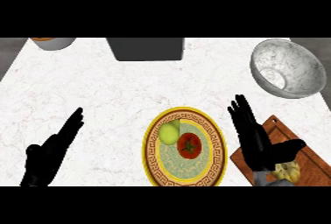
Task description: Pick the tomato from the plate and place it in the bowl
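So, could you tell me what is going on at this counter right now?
Nothing is held yet. The tomato lies on the plate beside a green fruit. The right robot hand is open just right of the plate, over a wooden board. The left robot hand rests open at lower left. The bowl waits at upper right.

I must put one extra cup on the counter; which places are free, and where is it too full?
Bare counter lies between the left hand and the plate, and between the dark box and the bowl. It is crowded on the right: the right hand hangs over the wooden board, beside the plate with the tomato.
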{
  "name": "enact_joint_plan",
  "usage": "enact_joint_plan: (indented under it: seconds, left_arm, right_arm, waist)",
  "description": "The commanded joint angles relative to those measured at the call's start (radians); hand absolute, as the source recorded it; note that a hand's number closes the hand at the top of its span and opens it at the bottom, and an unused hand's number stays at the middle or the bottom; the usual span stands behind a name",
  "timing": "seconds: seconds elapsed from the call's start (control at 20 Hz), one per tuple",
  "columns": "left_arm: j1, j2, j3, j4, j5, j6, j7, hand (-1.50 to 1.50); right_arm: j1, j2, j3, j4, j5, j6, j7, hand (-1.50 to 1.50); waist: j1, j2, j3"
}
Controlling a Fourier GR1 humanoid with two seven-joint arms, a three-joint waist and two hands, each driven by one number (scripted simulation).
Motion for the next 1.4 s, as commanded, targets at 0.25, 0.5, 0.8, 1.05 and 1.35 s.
enact_joint_plan:
  seconds: [0.25, 0.5, 0.8, 1.05, 1.35]
  left_arm:
    - [-0.15, -0.136, 0.041, -0.02, -0.017, 0.102, -0.06, 0.0]
    - [-0.116, -0.139, 0.07, -0.003, 0.023, 0.097, -0.059, 0.0]
    - [-0.132, -0.203, 0.017, 0.03, -0.017, 0.116, -0.104, 0.0]
    - [-0.185, -0.219, 0.035, 0.076, -0.02, 0.128, -0.095, 0.0]
    - [-0.197, -0.237, 0.025, 0.083, -0.039, 0.133, -0.118, 0.0]
  right_arm:
    - [-0.018, 0.127, 0.21, 0.086, 0.498, -0.519, -0.007, 1.5]
    - [0.044, 0.204, 0.075, 0.03, 0.585, -0.88, -0.213, -1.5]
    - [0.116, 0.21, 0.303, -0.017, 0.726, -1.221, -0.351, -1.5]
    - [0.267, 0.211, 0.289, -0.047, 0.818, -1.229, -0.268, -1.5]
    - [0.45, 0.211, 0.368, -0.127, 0.876, -1.233, -0.174, -1.5]
  waist:
    - [-0.003, -0.003, -0.007]
    - [-0.059, -0.017, 0.0]
    - [-0.021, -0.007, 0.001]
    - [-0.046, 0.001, -0.002]
    - [-0.032, 0.007, -0.003]
